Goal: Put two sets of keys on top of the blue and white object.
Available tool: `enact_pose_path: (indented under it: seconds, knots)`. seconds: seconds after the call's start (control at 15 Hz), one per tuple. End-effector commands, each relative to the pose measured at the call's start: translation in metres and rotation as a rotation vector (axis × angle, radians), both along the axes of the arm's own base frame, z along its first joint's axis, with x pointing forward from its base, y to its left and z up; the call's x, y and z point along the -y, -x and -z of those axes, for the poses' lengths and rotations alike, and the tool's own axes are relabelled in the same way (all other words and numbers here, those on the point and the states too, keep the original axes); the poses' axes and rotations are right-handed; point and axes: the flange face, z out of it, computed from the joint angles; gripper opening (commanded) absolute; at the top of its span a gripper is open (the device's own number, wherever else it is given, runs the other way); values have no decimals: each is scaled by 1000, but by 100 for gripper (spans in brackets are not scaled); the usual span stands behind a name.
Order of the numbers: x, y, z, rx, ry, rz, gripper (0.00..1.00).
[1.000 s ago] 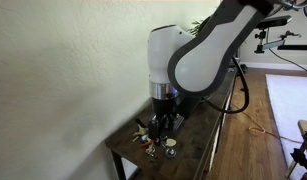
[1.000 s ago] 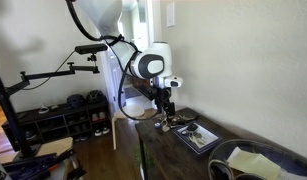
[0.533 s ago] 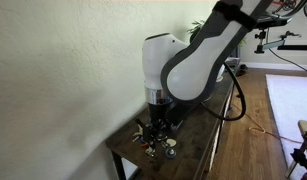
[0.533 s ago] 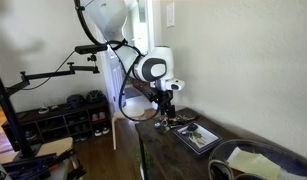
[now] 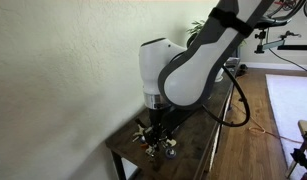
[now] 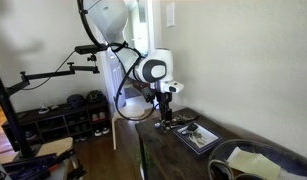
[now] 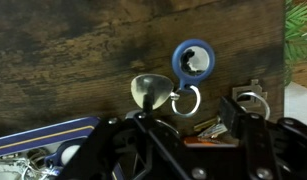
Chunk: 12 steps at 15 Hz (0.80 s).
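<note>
Found the gripper down at the tabletop, jaws spread apart and clamped on nothing, straddling a set of keys that lay flat on the wood between the fingers. Saw the gripper equally low in both exterior views, right over the table's end.

Traced the bunch outward to a teardrop-shaped silver fob and, just beyond it, a blue ring fob, both resting on bare wood. Placed the blue and white object off at the lower corner of the wrist view, apart from that bunch, flat on the same table. Picked it out again in an exterior view, between the gripper and a dark bowl. Made out a small metallic cluster lying inside it.

Read the table as dark, grained wood, narrow, set against a pale textured wall. Noted wooden floor beyond it, a low shoe rack across the room, and the green leaves of a plant by the table's end.

Compared with a second before: found the arm sunk lower and swung closer to the wall, with the gripper brought nearer the keys. Found keys, blue and white object and bowl lying where they had been.
</note>
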Motion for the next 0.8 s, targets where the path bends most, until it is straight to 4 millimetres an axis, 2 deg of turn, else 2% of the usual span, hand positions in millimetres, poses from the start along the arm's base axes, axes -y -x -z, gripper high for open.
enact_pose_path:
  seconds: [0.0,0.33,0.6,0.73]
  knots:
    - [-7,0,-2,-27,14,41,39]
    - [-5,0,-3,-34,15,63,7]
    - [-3,1,-4,-35,15,69,0]
    - [-2,1,-4,-34,15,67,3]
